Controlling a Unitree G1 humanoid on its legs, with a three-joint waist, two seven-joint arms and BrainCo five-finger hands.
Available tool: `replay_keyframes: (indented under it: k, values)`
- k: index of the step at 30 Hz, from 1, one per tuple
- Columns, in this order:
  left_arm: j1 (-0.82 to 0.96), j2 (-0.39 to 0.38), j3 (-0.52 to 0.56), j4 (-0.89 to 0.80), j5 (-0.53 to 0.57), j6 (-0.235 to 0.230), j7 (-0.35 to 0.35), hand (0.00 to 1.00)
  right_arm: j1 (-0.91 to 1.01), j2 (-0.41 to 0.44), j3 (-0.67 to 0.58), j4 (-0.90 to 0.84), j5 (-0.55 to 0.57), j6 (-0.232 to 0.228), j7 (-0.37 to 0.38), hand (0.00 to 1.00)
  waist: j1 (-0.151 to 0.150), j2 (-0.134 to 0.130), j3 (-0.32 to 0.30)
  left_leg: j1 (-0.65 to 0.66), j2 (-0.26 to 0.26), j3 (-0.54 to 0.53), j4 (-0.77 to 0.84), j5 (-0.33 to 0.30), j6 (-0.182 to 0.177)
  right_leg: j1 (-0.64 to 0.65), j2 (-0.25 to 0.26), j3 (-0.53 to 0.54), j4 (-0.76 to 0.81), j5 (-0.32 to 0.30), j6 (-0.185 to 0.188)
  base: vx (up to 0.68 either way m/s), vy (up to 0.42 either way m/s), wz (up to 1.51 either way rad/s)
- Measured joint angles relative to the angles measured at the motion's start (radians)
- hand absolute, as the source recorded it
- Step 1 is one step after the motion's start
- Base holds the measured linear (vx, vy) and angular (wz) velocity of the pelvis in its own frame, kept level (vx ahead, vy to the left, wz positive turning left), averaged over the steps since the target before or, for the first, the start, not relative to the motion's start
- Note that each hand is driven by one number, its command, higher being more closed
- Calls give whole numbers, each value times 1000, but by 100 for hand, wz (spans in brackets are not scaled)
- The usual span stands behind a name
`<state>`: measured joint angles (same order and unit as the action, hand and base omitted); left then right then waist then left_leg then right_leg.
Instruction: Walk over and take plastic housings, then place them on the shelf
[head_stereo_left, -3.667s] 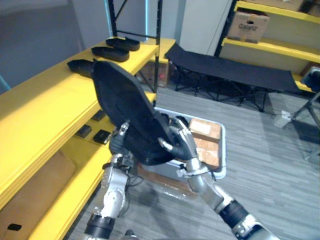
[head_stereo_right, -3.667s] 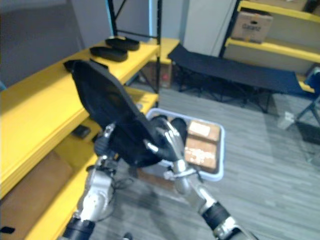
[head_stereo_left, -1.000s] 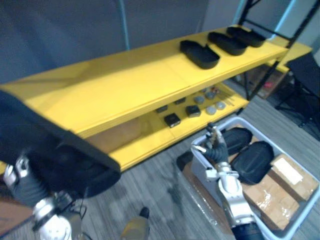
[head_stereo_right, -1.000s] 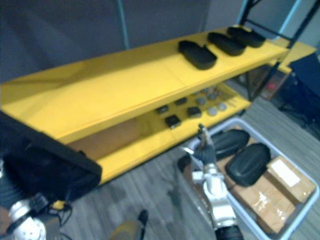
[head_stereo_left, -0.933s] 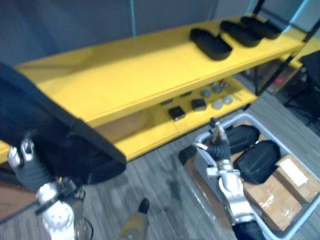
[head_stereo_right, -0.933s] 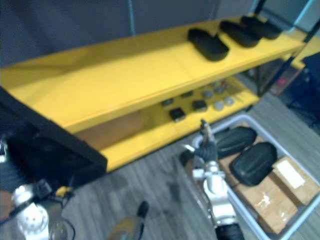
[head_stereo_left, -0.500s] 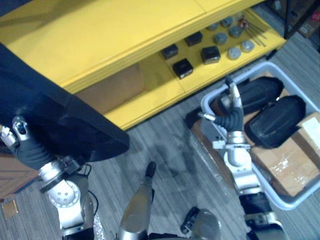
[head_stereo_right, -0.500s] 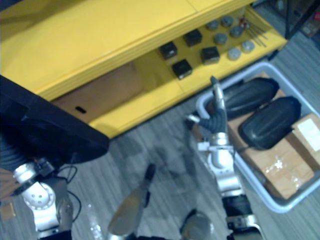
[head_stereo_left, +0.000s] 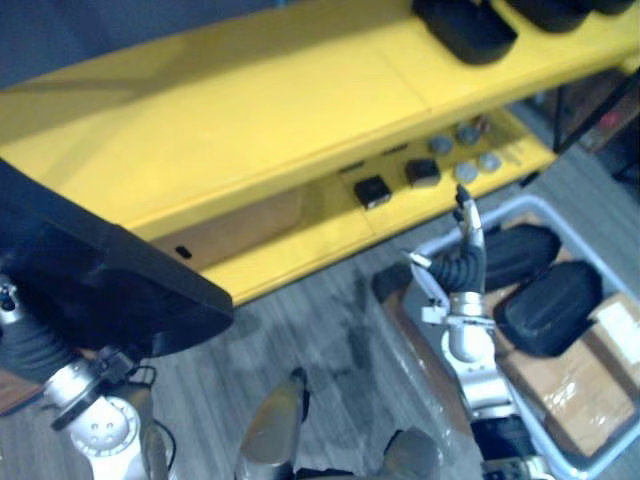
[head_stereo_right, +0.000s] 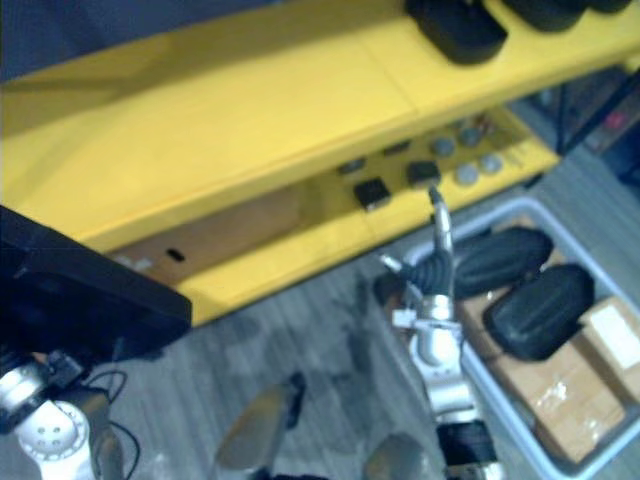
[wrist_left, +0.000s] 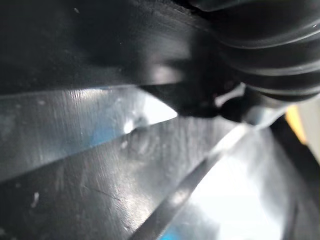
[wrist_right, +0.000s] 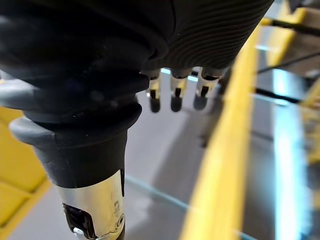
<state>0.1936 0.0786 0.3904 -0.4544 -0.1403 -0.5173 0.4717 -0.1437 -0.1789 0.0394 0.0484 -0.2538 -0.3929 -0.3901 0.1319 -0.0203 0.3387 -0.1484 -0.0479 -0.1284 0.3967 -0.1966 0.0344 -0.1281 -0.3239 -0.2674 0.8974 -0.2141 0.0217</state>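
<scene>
A large black plastic housing (head_stereo_left: 90, 270) hangs at the lower left, below the shelf's front edge, and my left hand (head_stereo_left: 30, 345) is shut on its lower rim from beneath. The left wrist view shows the housing's dark inner face (wrist_left: 90, 175) pressed close. My right hand (head_stereo_left: 465, 255) stands upright over the near rim of the grey bin (head_stereo_left: 420, 255), fingers (wrist_right: 172, 95) straight and holding nothing. Two more black housings (head_stereo_left: 555, 305) lie in that bin. Other housings (head_stereo_left: 465, 25) rest on the yellow top shelf (head_stereo_left: 250, 100) at the far right.
The lower yellow shelf carries small black blocks (head_stereo_left: 372, 190) and round grey parts (head_stereo_left: 465, 170). Taped cardboard boxes (head_stereo_left: 570, 390) fill the bin's near end. A black shelf post (head_stereo_left: 590, 110) stands at the right. Grey plank floor (head_stereo_left: 330, 330) runs between shelf and bin.
The camera has swung back up, bringing the top shelf into view. The housing stays in my left hand and the right hand stays upright by the bin.
</scene>
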Motion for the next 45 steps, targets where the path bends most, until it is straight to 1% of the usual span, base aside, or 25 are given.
replay_keyframes:
  k: [1,2,4,6,7,8,9,10,12,13,14,15,16,19,23,25,27,29,31,35,38,40,42,43,45]
  values:
    - [-14,1,-1,2,-3,3,-1,100,2,-5,-22,-1,1,-6,1,0,-17,2,-28,38,4,-30,-33,-6,3,-35,61,19,-152,-29,12,237,4,55]
    - [-17,1,-3,2,-7,5,-2,100,3,-10,-35,-1,4,-7,1,0,-23,9,-35,50,3,-38,-42,-11,4,-49,81,38,-222,-28,14,362,-38,73]
    - [-11,0,-5,5,-17,11,-5,100,8,-39,-77,-2,9,-20,3,0,-34,13,-64,93,-2,-67,-37,-39,-9,-80,123,92,-415,-1,50,359,-80,61]
    - [-3,-1,-15,8,-20,14,-13,100,22,-62,-102,-2,23,-25,14,0,-42,3,-103,116,-10,-109,-36,-64,-26,-79,137,116,-537,59,57,346,-176,78]
    - [-3,0,-21,8,-18,20,-19,100,25,-70,-110,-2,46,-24,29,0,-49,-15,-131,116,-19,-126,-35,-77,-37,-77,137,127,-578,98,51,383,-278,123]
    - [-6,-5,-31,13,-16,27,-24,100,21,-84,-120,-3,67,-25,49,0,-62,-31,-155,114,-31,-157,-20,-101,-61,-55,137,138,-606,199,88,382,-316,114]
    - [-5,-20,-53,25,-15,36,-24,100,22,-99,-128,-1,85,-25,63,0,-65,-4,-161,114,-9,-162,-8,-107,-69,-37,150,104,-602,191,74,497,-367,112]
    - [19,-31,-85,27,-9,72,-25,100,14,-122,-140,-1,135,-24,106,0,-53,43,-181,122,47,-113,-23,-105,-85,-4,180,61,-625,181,55,384,-266,61]
    - [19,-34,-96,27,-8,90,-37,100,15,-127,-147,-1,169,-25,133,0,-57,57,-186,136,82,6,-78,-69,-132,40,176,19,-652,176,46,219,-133,59]
    - [13,-36,-102,28,-9,91,-49,100,20,-127,-155,-1,173,-25,138,0,-69,59,-187,143,95,60,-97,-54,-131,67,172,-5,-668,176,46,175,-98,104]
    - [-10,-41,-123,29,-9,91,-74,100,42,-126,-187,-4,172,-25,142,0,-89,57,-186,162,119,184,-141,-22,-110,123,165,-60,-693,174,44,210,-97,125]
    - [-32,-43,-144,29,-8,91,-97,100,61,-121,-224,-4,171,-25,141,0,-95,65,-193,194,129,282,-188,2,-81,159,163,-95,-700,173,43,191,-63,114]
    - [-40,-43,-149,29,-8,91,-104,100,65,-118,-236,-5,172,-25,138,0,-95,68,-197,208,126,296,-210,14,-81,169,159,-100,-700,172,42,133,-8,68]
    - [-44,-37,-162,30,0,115,-108,100,64,-107,-252,-62,173,-42,127,0,-86,46,-203,214,105,275,-257,41,-80,171,145,-109,-717,172,42,74,42,30]
    - [-34,13,-168,46,51,202,-144,100,83,-65,-254,-155,210,-49,126,0,-91,30,-207,231,102,281,-274,43,-82,185,147,-105,-735,172,42,32,21,-2]
    - [-36,58,-169,50,87,236,-189,100,107,-53,-254,-191,209,-47,126,0,-94,29,-207,255,103,305,-297,48,-91,188,151,-80,-741,172,43,12,3,-28]
    - [-73,138,-171,93,110,282,-268,100,150,-51,-255,-222,210,-43,126,0,-119,29,-207,276,105,332,-312,48,-91,196,158,-57,-759,172,43,-6,-7,-31]
    - [-123,192,-186,152,110,321,-313,100,180,-49,-255,-238,210,-38,127,0,-128,29,-208,291,106,360,-322,49,-91,196,165,-27,-774,173,44,-33,-2,-43]
    - [-234,276,-222,284,108,392,-351,100,228,-49,-260,-265,210,-31,130,0,-162,26,-209,290,107,398,-324,49,-92,182,171,8,-792,179,53,-58,-4,-51]
    - [-436,399,-248,576,61,465,-370,100,299,-48,-305,-280,222,-23,154,0,-218,30,-211,298,117,479,-328,48,-92,155,196,88,-823,213,61,-74,4,-62]
    - [-606,501,-257,806,23,522,-368,100,362,-48,-332,-281,262,-22,198,0,-280,29,-212,306,125,541,-335,48,-95,138,215,145,-844,237,55,-83,-3,-58]
    - [-715,554,-289,921,-9,563,-367,100,400,-48,-345,-281,282,-16,227,0,-300,32,-213,305,127,580,-340,48,-96,117,226,188,-857,253,56,-59,-12,-56]
    - [-824,587,-309,1053,-18,631,-365,100,438,-48,-344,-281,282,-11,268,0,-335,44,-214,308,127,618,-354,51,-100,105,235,220,-874,271,54,-67,-13,-54]
    - [-848,590,-314,1088,-20,650,-362,100,450,-48,-344,-281,283,-6,280,0,-345,48,-216,308,127,627,-355,52,-101,102,237,228,-878,274,56,-37,-17,-46]
    - [-905,590,-326,1177,-68,707,-355,100,486,-47,-341,-281,324,25,299,0,-382,66,-213,307,127,658,-360,54,-104,83,243,255,-880,281,54,-23,-21,-37]
